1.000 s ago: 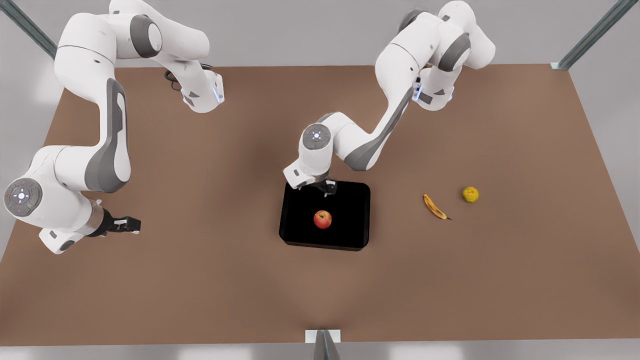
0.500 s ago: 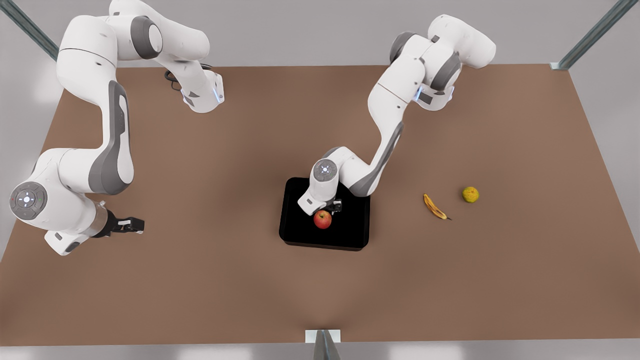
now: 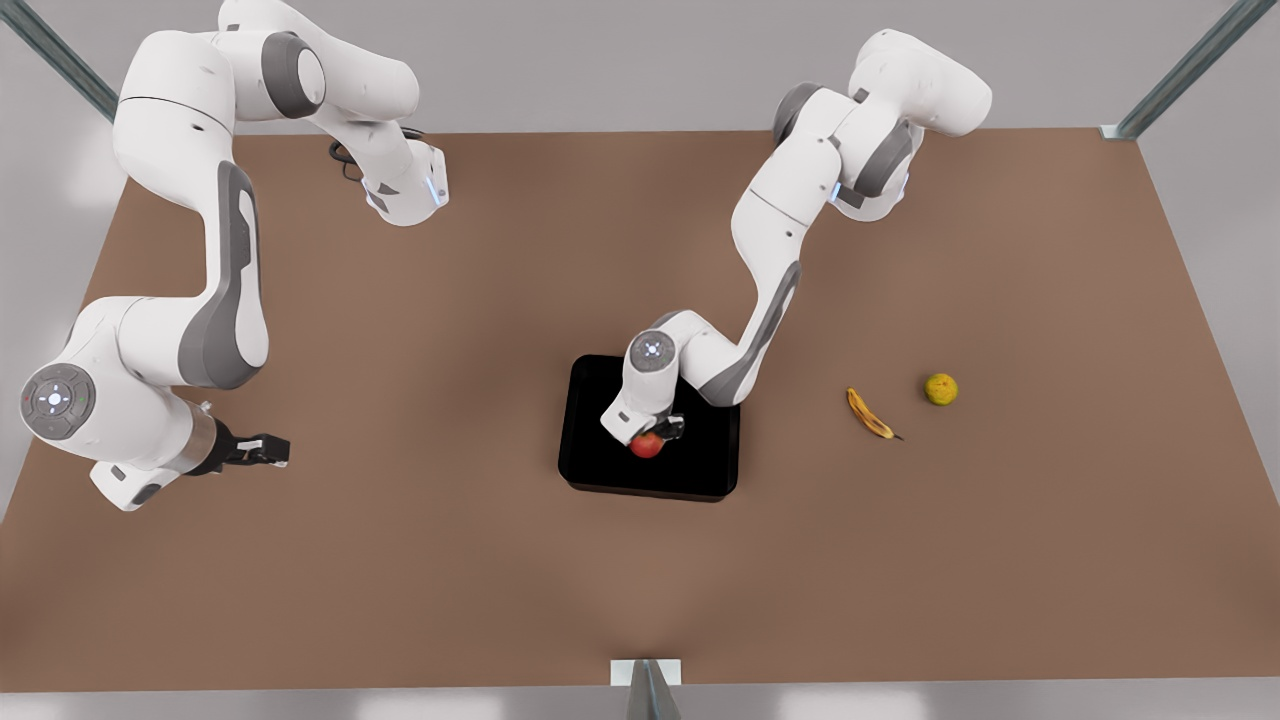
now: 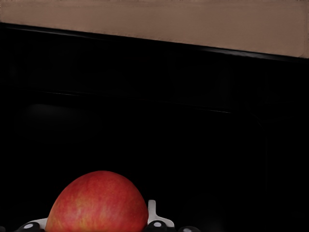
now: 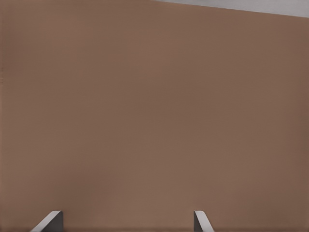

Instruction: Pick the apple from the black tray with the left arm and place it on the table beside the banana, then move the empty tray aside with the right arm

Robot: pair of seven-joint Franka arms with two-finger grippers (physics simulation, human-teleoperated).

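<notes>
The red apple (image 3: 647, 446) lies in the black tray (image 3: 600, 470) at the table's middle. My left gripper (image 3: 655, 432) reaches down from the arm at the front view's right and hangs right over the apple, partly hiding it. In the left wrist view the apple (image 4: 96, 205) sits between the open fingers (image 4: 153, 215), on the tray floor (image 4: 154, 121). The banana (image 3: 869, 414) lies on the table (image 3: 400, 580), off to the front view's right of the tray. My right gripper (image 3: 262, 448) waits open at the front view's far left, low over bare table (image 5: 154, 116).
A small yellow-green round fruit (image 3: 940, 389) sits just beyond the banana toward the front view's right. Metal frame posts stand at the table's back corners and a bracket (image 3: 646, 675) at the near edge's middle.
My left arm has swung from the tray's back edge to above the apple and lowered until the fingers straddle it. The right arm has barely shifted.
</notes>
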